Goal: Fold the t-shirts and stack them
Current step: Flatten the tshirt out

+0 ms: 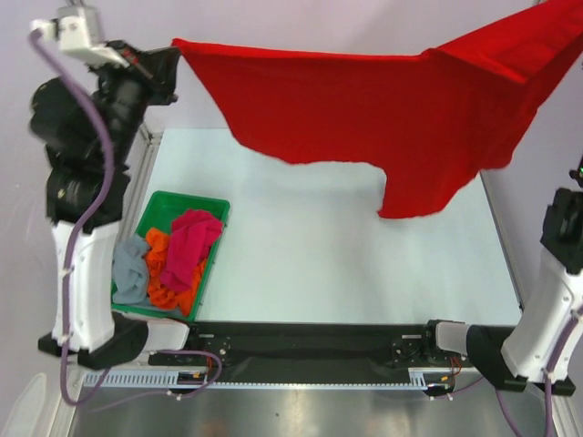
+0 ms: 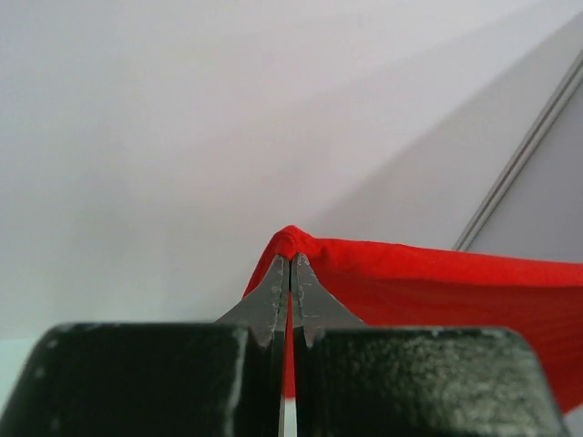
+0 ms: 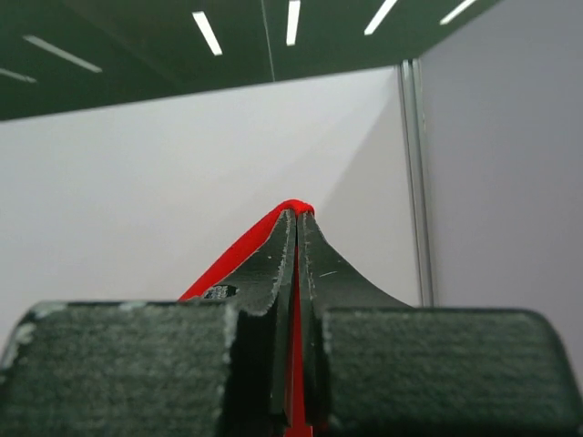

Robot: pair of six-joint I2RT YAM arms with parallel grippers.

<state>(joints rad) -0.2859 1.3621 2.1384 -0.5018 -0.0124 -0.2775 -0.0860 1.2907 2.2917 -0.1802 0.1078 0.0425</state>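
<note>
Four t-shirts in all, by my count: one bright red t-shirt [image 1: 364, 100], one grey-blue t-shirt [image 1: 130, 269], one orange t-shirt [image 1: 164, 278] and one magenta-pink t-shirt [image 1: 189, 244]. That makes one of each colour, with no colour twice. There is a single green plastic tray [image 1: 173, 202] and a single white table [image 1: 301, 264]. The robot arms number two, a left arm [image 1: 82, 182] and a right arm [image 1: 547, 309]. Each carries one gripper, so two grippers: the left gripper [image 2: 291, 264] and the right gripper [image 3: 297, 214]. With two fingers apiece, that is four fingers altogether.
</note>
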